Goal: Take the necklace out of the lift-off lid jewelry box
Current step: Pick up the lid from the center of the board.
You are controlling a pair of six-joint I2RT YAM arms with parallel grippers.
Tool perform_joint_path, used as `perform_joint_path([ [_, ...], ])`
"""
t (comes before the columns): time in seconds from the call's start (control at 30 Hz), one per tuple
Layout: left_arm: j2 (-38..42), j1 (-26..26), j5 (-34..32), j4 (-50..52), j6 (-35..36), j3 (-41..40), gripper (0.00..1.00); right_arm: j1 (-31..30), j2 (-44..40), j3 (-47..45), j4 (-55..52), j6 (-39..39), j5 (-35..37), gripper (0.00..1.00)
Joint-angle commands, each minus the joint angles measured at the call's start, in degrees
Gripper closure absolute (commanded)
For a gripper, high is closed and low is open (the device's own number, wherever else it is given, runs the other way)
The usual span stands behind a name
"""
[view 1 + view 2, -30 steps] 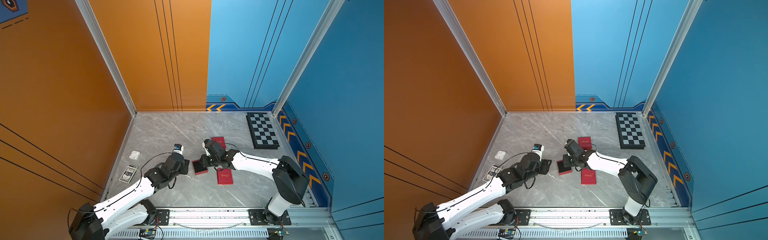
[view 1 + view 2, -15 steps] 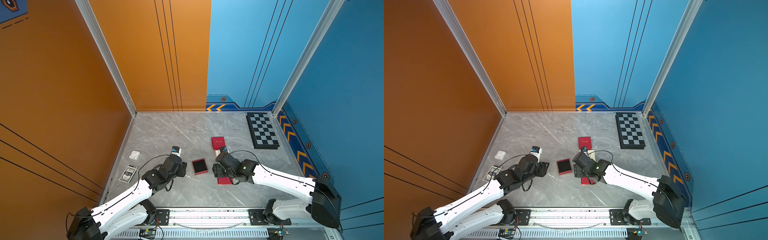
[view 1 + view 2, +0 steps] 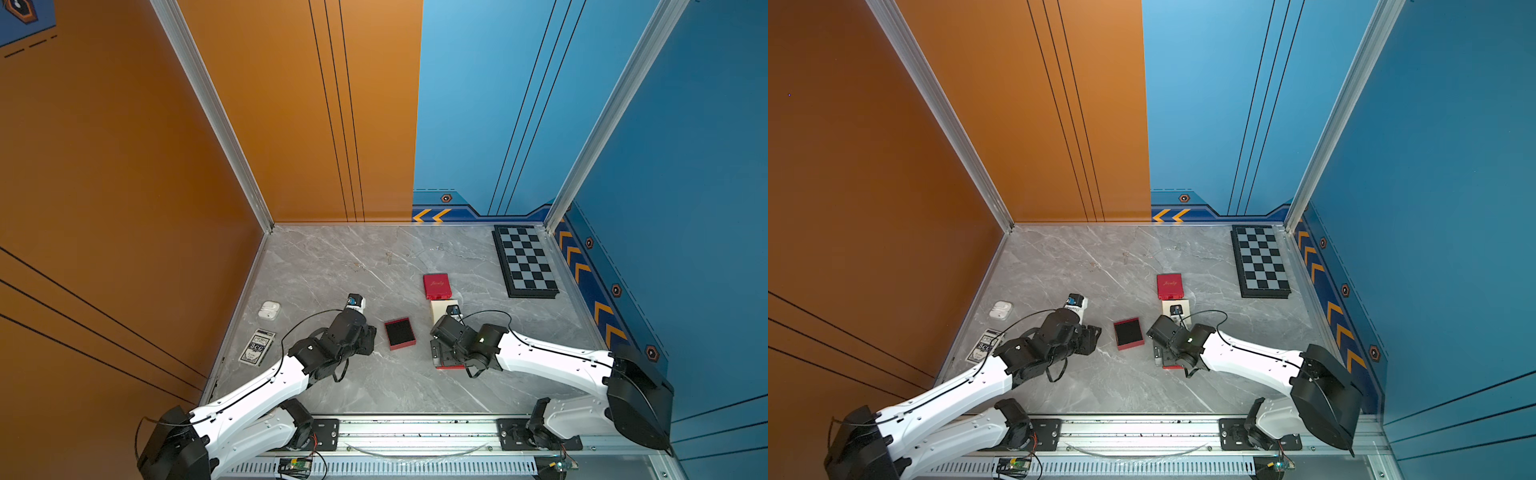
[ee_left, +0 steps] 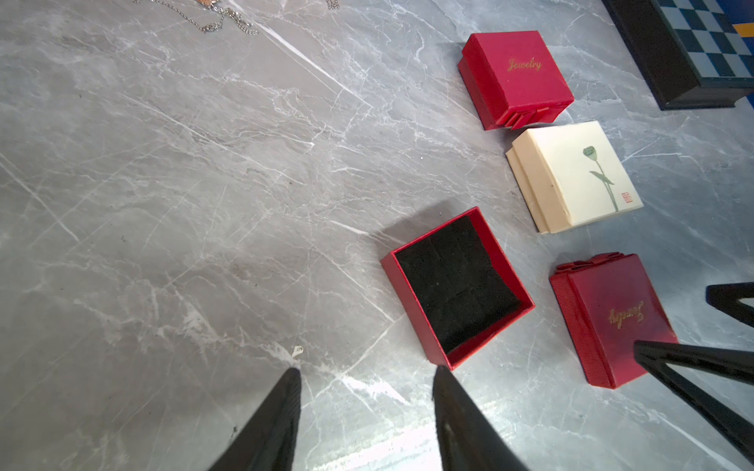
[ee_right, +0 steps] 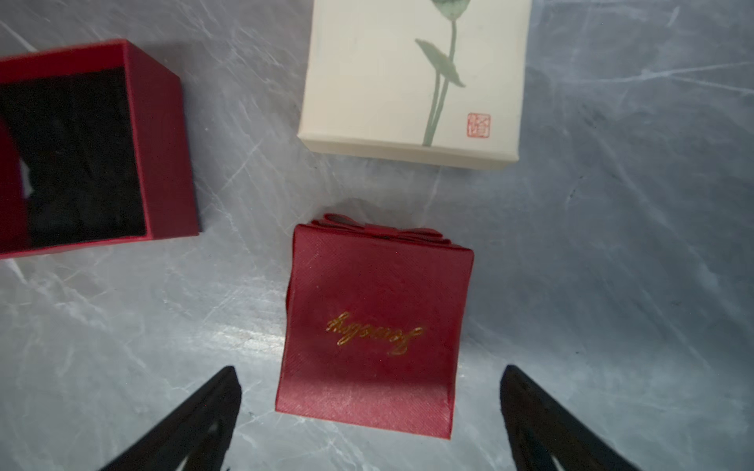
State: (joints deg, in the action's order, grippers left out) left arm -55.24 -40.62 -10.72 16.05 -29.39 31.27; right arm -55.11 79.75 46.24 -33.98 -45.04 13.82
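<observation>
My left tool [image 4: 367, 371] is half open and empty. Right at its tip sits the open red cardboard box [image 4: 485, 334] with a black pad [image 4: 453, 281], and I see no necklace inside. A thin silver chain necklace [image 4: 208, 27] lies far ahead on the grey marble surface [image 4: 163, 204]. My right tool [image 5: 370, 369] is wide open over the red gold-lettered lid [image 5: 375, 293]. The lid is off. I think the necklace may be out too.

Top views: the right arm covers most of the red lid [image 3: 451, 366]; we see only one edge. It also hides the near part of the cream box [image 3: 436, 309]. The chains [image 3: 388, 257] on the desk [image 3: 324, 291] are too small to trace.

Left wrist view: chains [image 4: 212, 23] and chessboard [image 4: 689, 53] are cut at the edge.

Right wrist view: the open red box [image 5: 159, 142] is blurred and cut off, so we cannot tell what is inside.
</observation>
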Motion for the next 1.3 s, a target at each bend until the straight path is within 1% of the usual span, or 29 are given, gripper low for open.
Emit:
perform_joint_path([
  [0.0, 0.49, 0.71, 0.98, -0.60, 0.21, -1.04, 0.46, 0.40, 2.04, 1.61, -1.47, -0.51, 1.57, 0.00],
  [0.67, 0.82, 1.26, 1.84, -0.52, 0.03, -1.80, 0.45, 2.74, 7.24, 1.94, 3.08, 0.61, -1.83, 0.00],
  [1.27, 1.87, 1.34, 2.29, -0.58, -0.30, -2.23, 0.43, 3.06, 8.50, 2.19, 3.63, 1.06, -3.25, 0.13],
])
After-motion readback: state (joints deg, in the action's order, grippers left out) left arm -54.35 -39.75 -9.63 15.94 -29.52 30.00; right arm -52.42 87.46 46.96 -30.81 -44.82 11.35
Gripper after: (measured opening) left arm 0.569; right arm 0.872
